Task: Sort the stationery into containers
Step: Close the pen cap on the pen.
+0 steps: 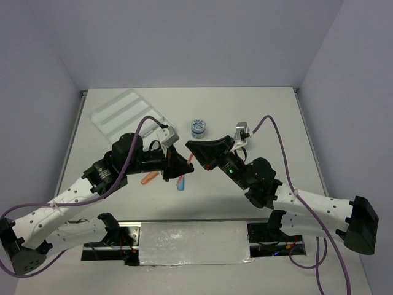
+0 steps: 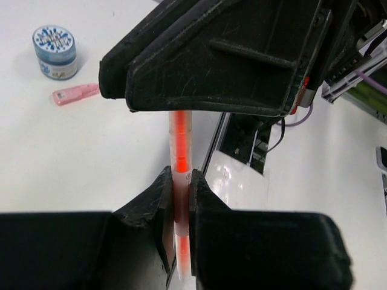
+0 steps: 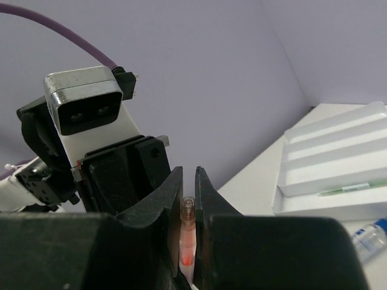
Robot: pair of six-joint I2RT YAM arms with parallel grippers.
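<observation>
A thin orange pen [image 2: 180, 142] with a clear barrel is held above the table between both grippers. My left gripper [image 2: 180, 176] is shut on its lower part. My right gripper [image 3: 188, 176] is shut on its clear upper end [image 3: 188, 212]. In the top view the left gripper [image 1: 178, 167] and the right gripper [image 1: 196, 150] meet tip to tip over the table's middle. The white divided tray [image 1: 126, 114] lies at the far left. It also shows in the right wrist view [image 3: 338, 158], with a grey-green pen [image 3: 346, 190] in its nearest compartment.
A blue-white patterned pot [image 1: 198, 127] stands beyond the grippers, with a pink cap piece [image 2: 75, 95] near it. An orange piece [image 1: 148, 179] and a blue piece [image 1: 182, 183] lie on the table under the left gripper. A blue-capped clear bottle [image 3: 371, 235] lies beside the tray.
</observation>
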